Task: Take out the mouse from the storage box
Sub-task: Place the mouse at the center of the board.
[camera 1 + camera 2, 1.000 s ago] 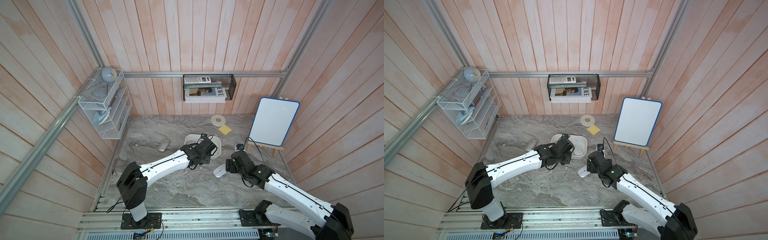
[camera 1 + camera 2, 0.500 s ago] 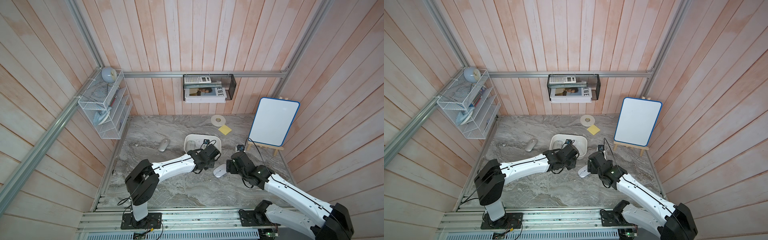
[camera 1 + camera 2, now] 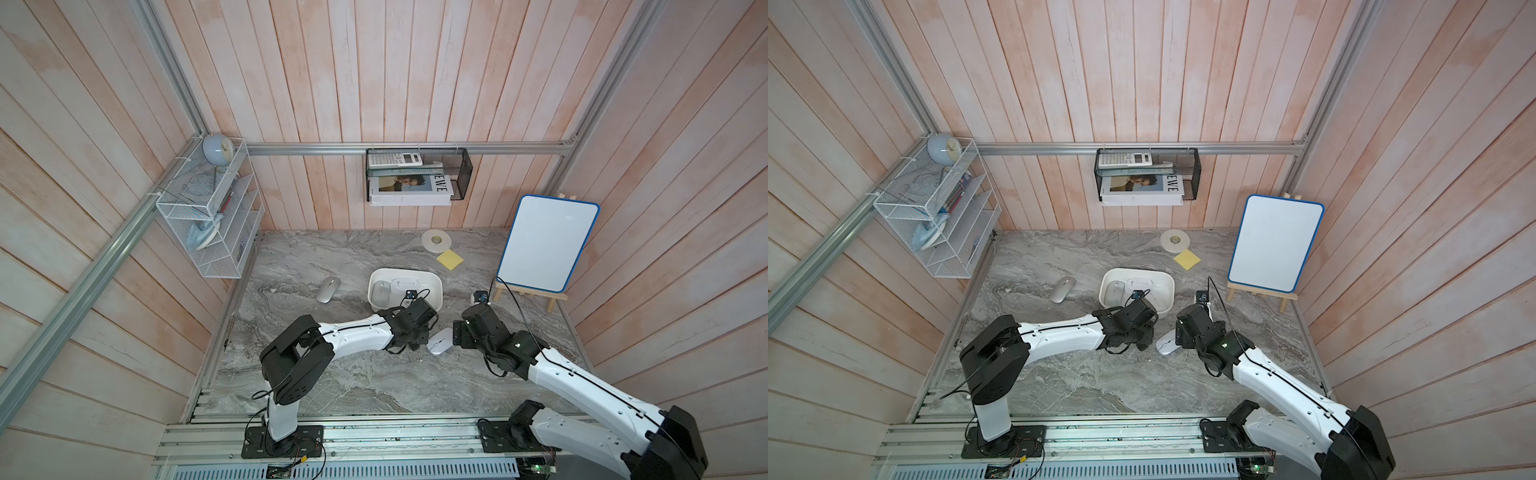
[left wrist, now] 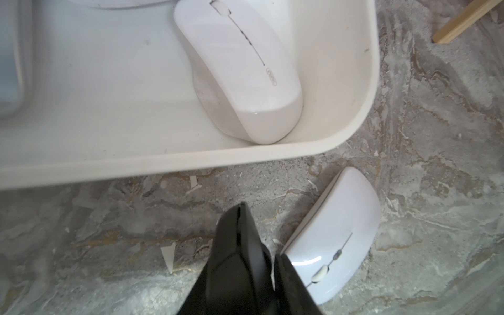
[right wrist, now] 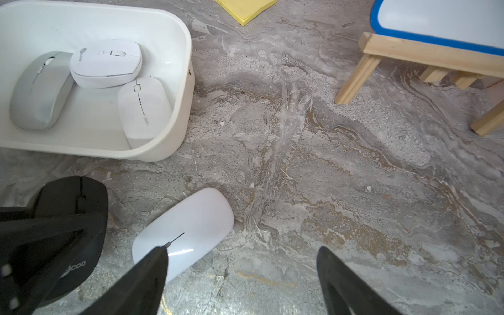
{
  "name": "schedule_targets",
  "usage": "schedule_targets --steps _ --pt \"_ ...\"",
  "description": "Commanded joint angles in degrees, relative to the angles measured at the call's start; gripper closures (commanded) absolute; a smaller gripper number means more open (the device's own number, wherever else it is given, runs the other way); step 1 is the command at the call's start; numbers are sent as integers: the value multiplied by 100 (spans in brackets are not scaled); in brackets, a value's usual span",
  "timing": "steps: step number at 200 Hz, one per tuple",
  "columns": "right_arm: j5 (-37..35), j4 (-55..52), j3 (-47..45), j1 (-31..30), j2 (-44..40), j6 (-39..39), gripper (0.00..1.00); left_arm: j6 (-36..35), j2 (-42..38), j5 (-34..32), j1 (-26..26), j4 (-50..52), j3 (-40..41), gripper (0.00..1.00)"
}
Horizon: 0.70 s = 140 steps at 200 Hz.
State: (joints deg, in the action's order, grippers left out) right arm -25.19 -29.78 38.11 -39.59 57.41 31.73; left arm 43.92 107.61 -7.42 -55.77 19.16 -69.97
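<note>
Lower left, our left gripper (image 5: 65,240) pinches the black mouse (image 5: 73,196) — lowering may bump the white mouse (image 5: 188,229); right gripper (image 5: 242,252) gapes empty.

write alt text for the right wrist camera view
The left gripper holds a black plastic mouse beside a glossy white slim mouse lying on the grey marble tabletop. Nearby, the white rounded plastic storage box holds a grey mouse and two white mice; the right gripper is open.
</note>
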Motion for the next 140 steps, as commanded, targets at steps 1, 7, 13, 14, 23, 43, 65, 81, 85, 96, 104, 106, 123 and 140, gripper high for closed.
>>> schedule_targets --steps 1,7,13,14,23,43,65,81,85,96,104,106,123,140 --pt "-12 -19 -49 22 -28 88 10 146 84 98 31 -353 128 84" --pt "-13 -19 -49 19 -28 88 10 158 84 107 40 -389 161 84" --pt "-14 -19 -49 17 -28 94 10 173 84 120 50 -428 198 83" --pt "-9 -19 -45 20 -28 91 10 176 84 119 54 -438 201 83" --pt "-8 -19 -42 22 -28 88 10 208 98 147 64 -515 250 82" --pt "-4 -19 -49 17 -45 104 9 306 93 214 108 -687 412 80" --pt "-8 -23 -66 21 -71 131 9 388 102 282 163 -807 541 75" --pt "-5 -19 -88 21 -106 149 9 431 104 263 177 -819 613 68" --pt "-10 -21 -92 22 -115 150 9 441 97 252 181 -823 631 67" --pt "-4 -19 -94 17 -124 150 9 467 85 231 198 -850 684 64" --pt "-13 -22 -101 22 -137 155 9 490 89 216 200 -846 711 61" --pt "-15 -20 -101 20 -141 151 9 493 86 208 203 -844 713 61" --pt "-27 -17 -108 22 -151 150 9 517 92 219 223 -844 731 55" --pt "-24 -2 -115 20 -159 150 9 543 93 181 232 -834 755 52"
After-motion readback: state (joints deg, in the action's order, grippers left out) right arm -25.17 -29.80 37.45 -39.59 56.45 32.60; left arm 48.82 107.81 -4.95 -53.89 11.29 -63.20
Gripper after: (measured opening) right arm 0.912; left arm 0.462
